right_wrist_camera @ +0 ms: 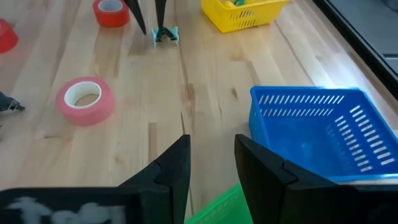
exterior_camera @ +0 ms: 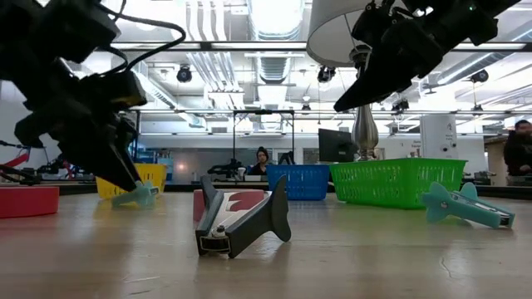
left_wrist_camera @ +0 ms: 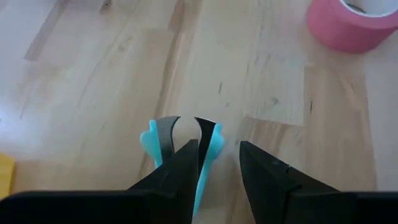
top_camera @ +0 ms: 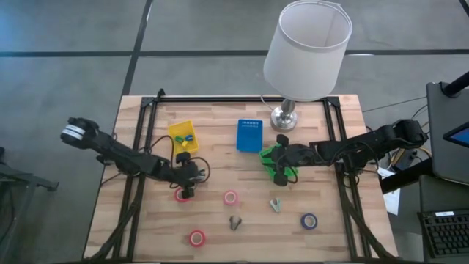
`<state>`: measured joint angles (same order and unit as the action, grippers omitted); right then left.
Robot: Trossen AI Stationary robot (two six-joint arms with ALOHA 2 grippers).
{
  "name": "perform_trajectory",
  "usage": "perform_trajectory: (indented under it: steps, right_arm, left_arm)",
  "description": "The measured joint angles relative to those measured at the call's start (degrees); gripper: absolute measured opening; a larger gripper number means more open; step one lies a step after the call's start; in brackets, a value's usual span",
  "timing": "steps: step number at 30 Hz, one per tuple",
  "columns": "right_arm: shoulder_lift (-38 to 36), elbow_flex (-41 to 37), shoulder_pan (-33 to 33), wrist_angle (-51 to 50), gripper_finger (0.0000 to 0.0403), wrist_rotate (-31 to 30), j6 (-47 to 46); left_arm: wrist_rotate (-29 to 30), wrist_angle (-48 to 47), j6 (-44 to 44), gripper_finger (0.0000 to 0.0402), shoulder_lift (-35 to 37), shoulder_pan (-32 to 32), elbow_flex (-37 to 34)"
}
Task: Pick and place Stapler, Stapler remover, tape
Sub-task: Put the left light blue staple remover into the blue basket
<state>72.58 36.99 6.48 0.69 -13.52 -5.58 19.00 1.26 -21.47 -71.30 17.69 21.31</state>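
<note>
A teal staple remover (left_wrist_camera: 179,142) lies on the table under my left gripper (left_wrist_camera: 217,146), which points down at the table's left middle (top_camera: 187,189). The gripper is open, and one teal handle (left_wrist_camera: 210,149) stands between its fingers. The remover also shows in the low view (exterior_camera: 137,196). My right gripper (right_wrist_camera: 211,146) is open and empty above the green basket (top_camera: 272,163). A dark staple remover and a second teal one (top_camera: 275,205) lie toward the near edge. Tape rolls lie flat: red (top_camera: 180,195), pink (top_camera: 231,197), red (top_camera: 197,237) and blue (top_camera: 309,221). My left gripper comes at the staple remover from above, pointing down, with one finger (left_wrist_camera: 180,168) right beside the teal handle (left_wrist_camera: 203,171) that stands between the two. I cannot tell whether it touches. The remover rests on the table.
A yellow basket (top_camera: 182,136) with small items and a blue basket (top_camera: 249,136) stand at the far middle. A lamp (top_camera: 304,51) with a white shade stands behind the green basket. A black frame (top_camera: 146,110) runs along the table's far and side edges.
</note>
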Motion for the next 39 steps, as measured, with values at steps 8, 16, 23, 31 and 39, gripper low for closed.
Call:
perform_trajectory:
  steps: [8, 16, 23, 31, 39]
  right_arm:
    - [0.0, 0.0, 0.0, 1.4, 0.0123, 0.0, 2.9]
    - [0.0, 0.0, 0.0, 2.0, 0.0123, 0.1, 4.6]
    - [0.0, 0.0, 0.0, 2.9, 0.0123, 0.2, 6.1]
    - [-0.1, 0.1, 0.0, 5.1, 0.0123, 0.4, 8.6]
    - [-0.8, 0.1, 0.0, 3.0, 0.0123, 0.5, 10.0]
  left_arm:
    - [2.5, 4.4, 2.0, 0.0121, -3.1, -0.2, -1.8]
    - [3.0, 8.3, 5.6, 0.0098, -7.5, -0.2, 0.2]
    - [2.9, 7.7, 6.6, 0.0023, -10.4, -0.6, 4.1]
    - [6.0, 7.9, 16.7, 0.0041, -10.5, -4.1, 15.5]
    - [0.0, 8.1, 28.8, 0.0036, -17.0, -13.3, 29.4]
